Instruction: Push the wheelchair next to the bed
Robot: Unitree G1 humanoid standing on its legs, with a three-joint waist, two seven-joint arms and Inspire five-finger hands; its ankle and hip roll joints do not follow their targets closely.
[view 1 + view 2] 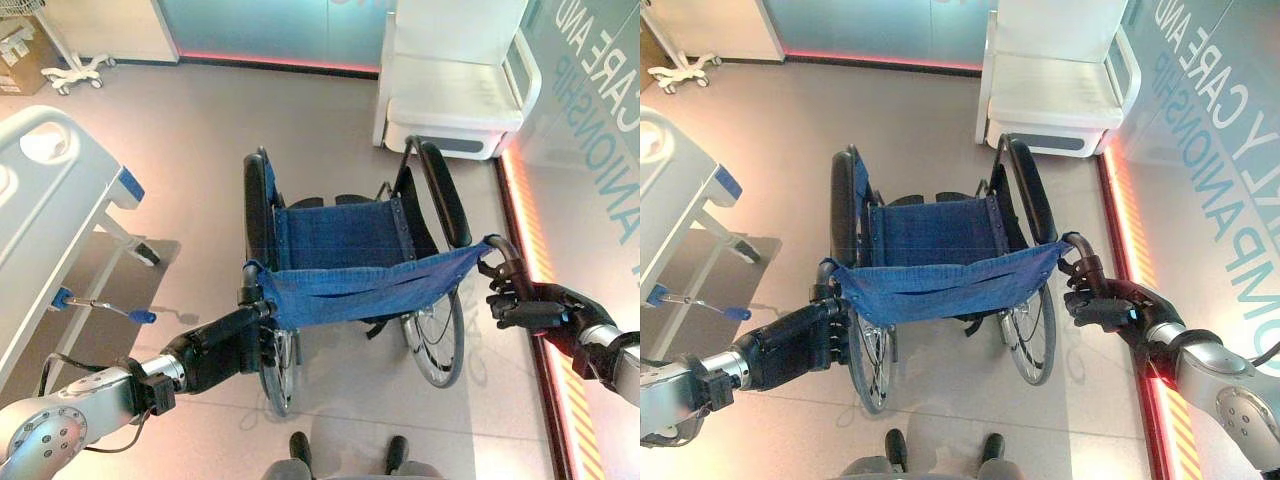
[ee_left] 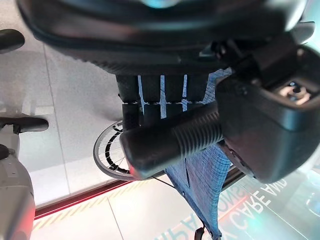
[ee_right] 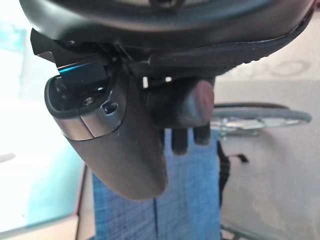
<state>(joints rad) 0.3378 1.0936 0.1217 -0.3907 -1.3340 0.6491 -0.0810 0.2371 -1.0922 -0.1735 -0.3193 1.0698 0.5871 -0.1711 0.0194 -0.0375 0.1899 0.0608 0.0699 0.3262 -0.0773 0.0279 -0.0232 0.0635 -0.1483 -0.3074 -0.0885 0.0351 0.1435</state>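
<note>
Pale tiled floor [image 1: 200,150], glossy, bounded on the robot's right by a glass wall with a red-lit strip [image 1: 535,270] along its base.

Left hand [image 1: 235,345]: dark, fingers curled round the wheelchair's left push handle [image 2: 170,142]; the left wrist view shows the ribbed black grip lying across the palm with fingers wrapped behind it.

Right hand [image 1: 1110,305]: dark, closed round the right push handle [image 1: 1085,262]; the right wrist view shows the rounded grip end held between thumb and fingers.

Wheelchair [image 1: 345,250]: directly ahead of the robot, back toward it, standing on the floor. Blue fabric backrest [image 1: 365,285] slung between the two handles, blue seat [image 1: 340,232] beyond it, black padded armrests on either side, spoked rear wheels [image 1: 440,345] below the handles. It stands well apart from the bed, with open floor between.

Bed [image 1: 50,210]: at the robot's left, white-grey end panel with blue corner pieces, a blue-tipped crank handle [image 1: 105,307] projecting from its lower frame.

White armchair [image 1: 455,75]: ahead and to the right, beyond the wheelchair, against the far wall and near the glass wall.

White wheeled stand base [image 1: 75,70]: far left corner, beside a cardboard box [image 1: 20,50].
</note>
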